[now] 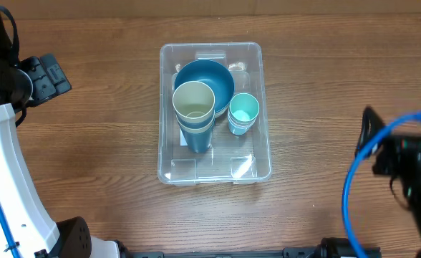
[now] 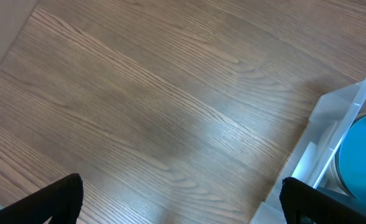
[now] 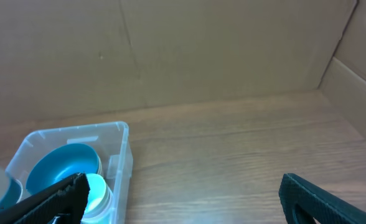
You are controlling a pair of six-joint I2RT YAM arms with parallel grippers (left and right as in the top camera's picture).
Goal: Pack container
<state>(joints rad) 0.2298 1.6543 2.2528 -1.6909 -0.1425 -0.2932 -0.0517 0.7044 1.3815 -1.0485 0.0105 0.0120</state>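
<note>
The left gripper (image 1: 44, 74) was seen at the far left of the table (image 1: 89, 143), well apart from everything else. In its wrist view its fingers (image 2: 58, 200) were spread wide, with only bare wood between them and nothing held.

To the right of those fingers, the container (image 1: 165, 107) was found standing flat on the table, about midway between the two grippers. In the left wrist view only its near corner (image 2: 332, 124) was shown, just beyond the right-hand finger. A blue bowl (image 1: 214, 75) was seen inside it, at the end away from the arm bases. A cream cup (image 1: 193, 100) was set on a stack of blue ones, overlapping the bowl's rim. A smaller teal cup (image 1: 243, 109) was placed just to the right of that stack. A white label (image 1: 184, 140) could be made out on the base, beside the stack.

The right gripper (image 1: 371, 136) was seen further right, well apart from the container, with a blue cable (image 1: 354, 186) looped beside it. Its fingers (image 3: 52, 199) were likewise spread wide and gripped nothing. In the right wrist view the container (image 3: 124, 155) was shown beyond the left-hand finger, and a cardboard wall (image 3: 201, 50) stood behind the table.
</note>
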